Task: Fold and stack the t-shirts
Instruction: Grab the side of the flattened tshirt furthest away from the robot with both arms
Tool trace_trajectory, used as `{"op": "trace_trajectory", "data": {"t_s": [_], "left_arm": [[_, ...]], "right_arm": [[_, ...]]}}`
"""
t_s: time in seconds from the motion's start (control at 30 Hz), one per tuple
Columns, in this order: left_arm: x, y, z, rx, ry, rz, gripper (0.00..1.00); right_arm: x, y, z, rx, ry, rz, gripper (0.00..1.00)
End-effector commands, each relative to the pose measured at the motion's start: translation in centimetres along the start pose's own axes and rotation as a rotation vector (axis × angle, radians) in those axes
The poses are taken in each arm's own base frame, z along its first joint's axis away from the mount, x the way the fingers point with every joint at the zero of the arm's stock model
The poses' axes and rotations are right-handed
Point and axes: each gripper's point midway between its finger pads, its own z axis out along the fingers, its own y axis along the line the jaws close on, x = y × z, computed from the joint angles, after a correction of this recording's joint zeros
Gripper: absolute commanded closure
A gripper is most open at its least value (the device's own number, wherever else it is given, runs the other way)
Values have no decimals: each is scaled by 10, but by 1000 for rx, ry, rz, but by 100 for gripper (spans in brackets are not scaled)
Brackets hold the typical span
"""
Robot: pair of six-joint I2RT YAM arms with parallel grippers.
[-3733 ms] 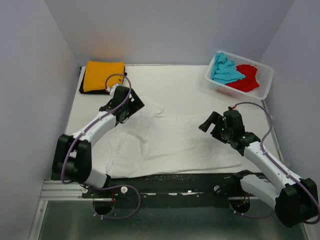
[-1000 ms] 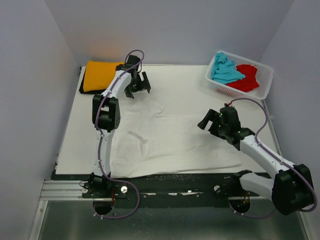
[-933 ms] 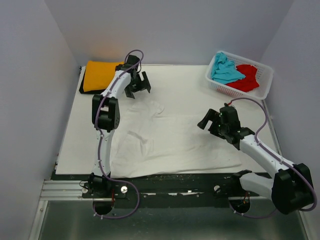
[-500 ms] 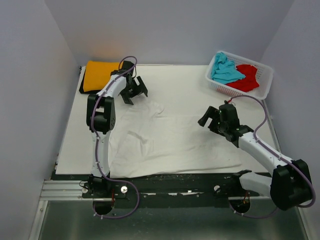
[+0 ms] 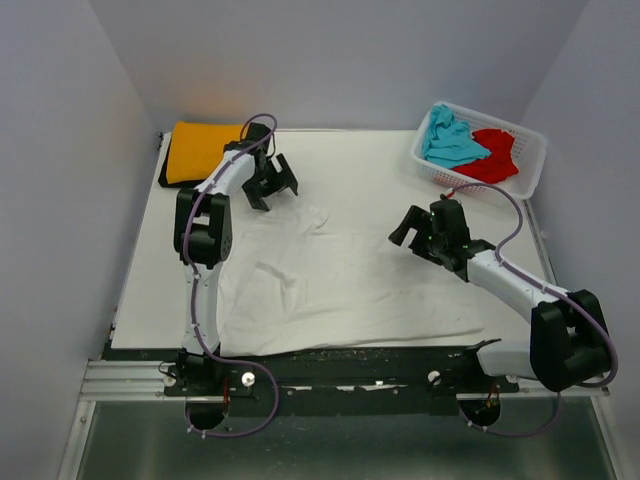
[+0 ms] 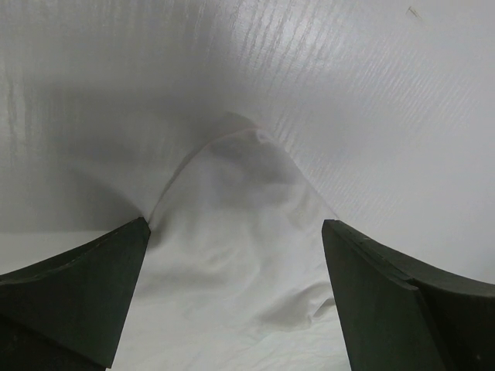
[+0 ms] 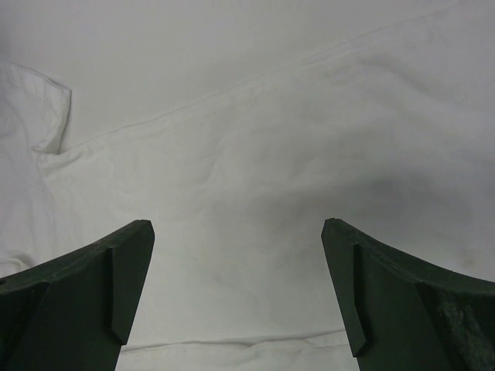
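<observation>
Currently, a rumpled white cloth t-shirt (image 5: 340, 285) is spread mid-table. The left gripper (image 5: 274, 191) and right gripper (image 5: 404, 228) are held released above it.

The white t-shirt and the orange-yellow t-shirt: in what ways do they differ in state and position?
The white t-shirt lies spread open and wrinkled; the orange-yellow t-shirt is folded into a neat rectangle. The white t-shirt covers the middle of the table; the orange-yellow t-shirt sits in the far left corner, on a black t-shirt. Both are outside the basket.
</observation>
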Motion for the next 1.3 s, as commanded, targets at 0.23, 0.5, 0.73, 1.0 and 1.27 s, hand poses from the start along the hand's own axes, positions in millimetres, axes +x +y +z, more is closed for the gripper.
{"op": "trace_trajectory", "data": {"t_s": [0.23,0.5,0.73,1.0,1.27], "left_arm": [[41,-17,-5,0,82,92,2],[43,-20,-6,-12,84,121,37],[44,-22,-4,-29,78,152,63],[56,-20,-5,-66,111,205,65],[80,-15,-1,-117,155,266,68]], "right_arm": [[-10,5,-3,-22,-40,-8,0],[-12,1,-8,-4,-60,-17,0],[-15,-5,-15,20,-80,-23,0],[-26,-18,-31,82,-147,-44,0],[-35,-19,-46,77,-201,-52,0]]}}
